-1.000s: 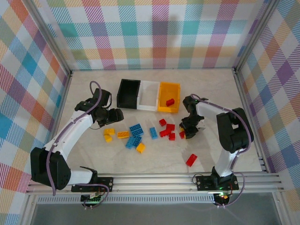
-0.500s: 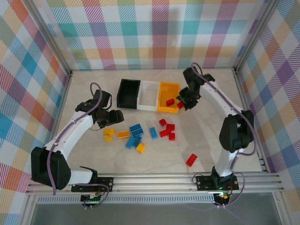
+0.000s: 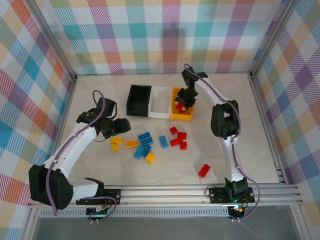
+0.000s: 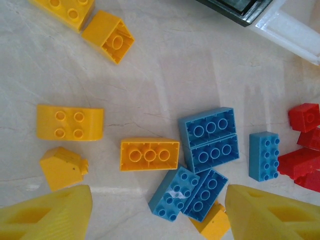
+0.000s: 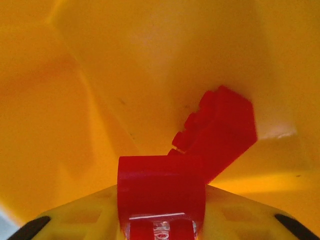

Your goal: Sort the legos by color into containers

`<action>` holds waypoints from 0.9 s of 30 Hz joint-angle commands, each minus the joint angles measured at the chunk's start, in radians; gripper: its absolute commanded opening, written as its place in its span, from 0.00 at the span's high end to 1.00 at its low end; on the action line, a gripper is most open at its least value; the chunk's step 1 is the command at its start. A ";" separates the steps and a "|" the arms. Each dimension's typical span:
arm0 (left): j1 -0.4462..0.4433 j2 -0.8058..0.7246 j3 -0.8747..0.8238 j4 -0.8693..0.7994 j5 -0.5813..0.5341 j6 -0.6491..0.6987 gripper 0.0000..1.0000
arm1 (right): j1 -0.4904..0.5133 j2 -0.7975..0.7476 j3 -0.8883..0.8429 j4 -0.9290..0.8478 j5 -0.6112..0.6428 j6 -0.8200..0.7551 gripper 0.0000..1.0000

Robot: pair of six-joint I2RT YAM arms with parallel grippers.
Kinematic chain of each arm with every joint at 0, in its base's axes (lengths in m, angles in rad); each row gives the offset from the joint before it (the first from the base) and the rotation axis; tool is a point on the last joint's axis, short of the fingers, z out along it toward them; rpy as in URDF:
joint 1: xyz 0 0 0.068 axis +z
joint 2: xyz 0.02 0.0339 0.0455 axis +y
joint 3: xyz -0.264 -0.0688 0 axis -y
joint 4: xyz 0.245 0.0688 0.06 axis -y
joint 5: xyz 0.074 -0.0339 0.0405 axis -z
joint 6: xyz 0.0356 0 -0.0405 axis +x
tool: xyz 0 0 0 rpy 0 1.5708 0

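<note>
- The right gripper (image 5: 161, 220) has its fingers (image 5: 75, 220) clamped tight on a red lego (image 5: 161, 192), no gap either side, down inside the yellow-orange bin (image 5: 90, 75).
- At 1 o'clock of that brick, a second red lego (image 5: 222, 125) lies tilted on the bin floor. It looks like they're touching.
- From the top, the right gripper (image 3: 183, 104) sits over the yellow-orange bin (image 3: 180, 117). The white bin (image 3: 159, 114) is right against it at 9 o'clock, and the black bin (image 3: 131, 100) is past that.
- The left gripper (image 4: 157, 200) hangs above the table (image 3: 240, 150) with its fingers (image 4: 50, 215) spread wide and nothing between them.
- Under it in the wrist view: yellow-orange legos (image 4: 70, 122) from 9 to 11 o'clock, blue legos (image 4: 209, 140) bunched near the middle, red legos (image 4: 299, 162) at the 3 o'clock edge.
- From the top, that loose pile lies at 6 o'clock of the bins, with the left gripper (image 3: 116, 128) at its 9 o'clock end.
- A lone red lego (image 3: 204, 170) sits at 5 o'clock of the pile, well apart.
</note>
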 commanded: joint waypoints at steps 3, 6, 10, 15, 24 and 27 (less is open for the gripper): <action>0.007 -0.024 -0.023 -0.022 -0.005 -0.030 0.29 | 0.003 -0.026 0.041 -0.054 -0.024 -0.062 0.54; 0.007 -0.017 -0.026 -0.002 0.006 -0.041 0.28 | 0.003 -0.059 0.022 -0.055 -0.013 -0.085 0.50; 0.007 -0.008 -0.022 0.012 0.019 -0.044 0.28 | 0.002 -0.135 -0.008 -0.038 -0.008 -0.129 0.47; -0.009 -0.008 -0.030 0.006 0.044 -0.019 0.28 | 0.013 -0.325 -0.170 0.051 -0.104 -0.265 0.45; 0.008 -0.051 -0.106 -0.067 -0.073 -0.058 0.20 | 0.071 -0.734 -0.774 0.252 -0.221 -0.288 0.40; 0.033 -0.013 -0.099 -0.042 -0.079 -0.056 0.19 | 0.096 -0.793 -0.870 0.271 -0.227 -0.293 0.38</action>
